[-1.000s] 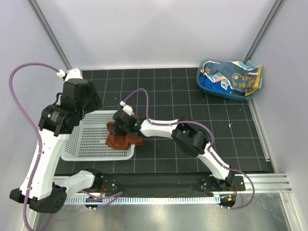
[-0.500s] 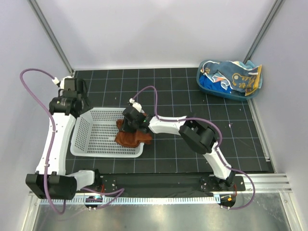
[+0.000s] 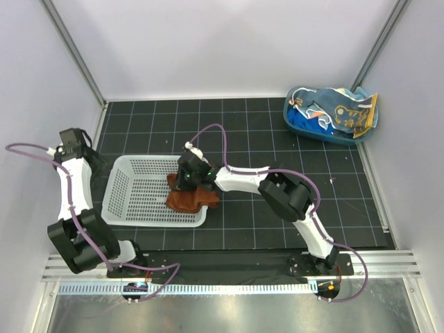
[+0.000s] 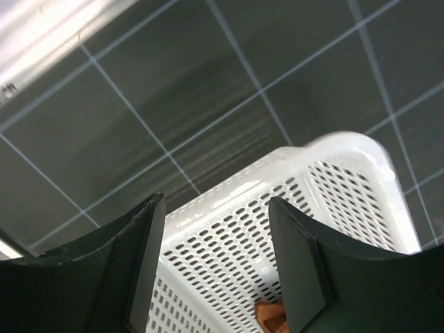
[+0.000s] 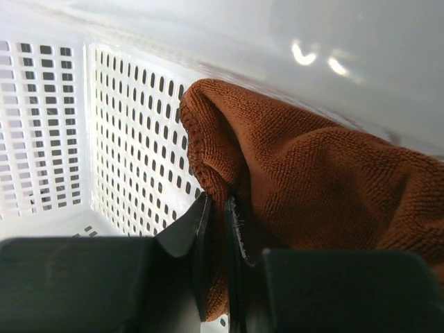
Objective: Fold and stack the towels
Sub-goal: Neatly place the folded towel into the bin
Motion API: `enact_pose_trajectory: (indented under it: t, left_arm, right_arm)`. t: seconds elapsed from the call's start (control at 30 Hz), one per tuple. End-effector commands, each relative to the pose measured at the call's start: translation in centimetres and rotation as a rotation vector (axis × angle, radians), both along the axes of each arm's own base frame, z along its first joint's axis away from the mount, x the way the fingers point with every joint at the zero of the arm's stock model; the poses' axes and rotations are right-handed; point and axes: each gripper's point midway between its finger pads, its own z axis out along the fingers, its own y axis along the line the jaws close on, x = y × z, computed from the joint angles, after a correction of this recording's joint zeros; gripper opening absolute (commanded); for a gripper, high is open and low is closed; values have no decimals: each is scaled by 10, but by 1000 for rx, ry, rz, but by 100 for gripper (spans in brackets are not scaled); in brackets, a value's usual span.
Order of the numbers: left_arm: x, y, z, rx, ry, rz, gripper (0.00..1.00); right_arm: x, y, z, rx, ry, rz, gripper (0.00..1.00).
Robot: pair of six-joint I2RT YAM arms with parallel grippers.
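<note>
Right pincer (image 5: 216, 208) clamped on rust-brown towel (image 5: 312, 180), its edges cut off, left pincer (image 4: 215, 201) apart, near basket (image 4: 333, 147)

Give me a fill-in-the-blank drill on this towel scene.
1. The right gripper is shut on a towel coloured ____.
2. The left gripper stands open, holding ____.
3. That towel lies partly in the white mesh ____.
Missing words: rust-brown; nothing; basket.
</note>
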Motion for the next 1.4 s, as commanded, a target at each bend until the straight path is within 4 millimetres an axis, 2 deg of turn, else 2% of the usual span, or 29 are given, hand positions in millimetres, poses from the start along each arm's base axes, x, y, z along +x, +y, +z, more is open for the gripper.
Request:
enact_pose_trajectory:
  t: [0.0, 0.07, 0.23, 0.37, 0.53, 0.77, 0.87, 1.03, 1.33, 1.37]
  left_arm:
    - [7, 9, -17, -94, -77, 104, 65]
    - [2, 16, -31, -140, -85, 163, 65]
    - [-3, 21, -48, -178, -74, 221, 64]
    - [0, 13, -56, -233, -91, 220, 63]
    - [2, 8, -56, -252, -105, 216, 62]
    - [2, 6, -49, -255, -134, 211, 62]
    - [3, 5, -48, -260, -138, 207, 62]
    - [2, 4, -52, -260, -133, 206, 62]
    - [2, 1, -55, -270, -143, 198, 61]
    - [1, 1, -55, -268, -145, 200, 62]
  right_arm:
    - [2, 13, 44, 93, -47, 42, 1]
    - [2, 15, 47, 103, -50, 46, 1]
    - [2, 18, 54, 123, -54, 39, 1]
    - [3, 22, 65, 149, -62, 25, 1]
    - [-3, 29, 82, 182, -70, 19, 1]
    - [-9, 55, 118, 296, -90, 23, 1]
    - [-5, 61, 124, 312, -99, -11, 1]
    - [-2, 69, 123, 341, -87, -44, 1]
    - [-2, 92, 140, 386, -93, -47, 1]
    - [-2, 94, 136, 384, -88, -47, 1]
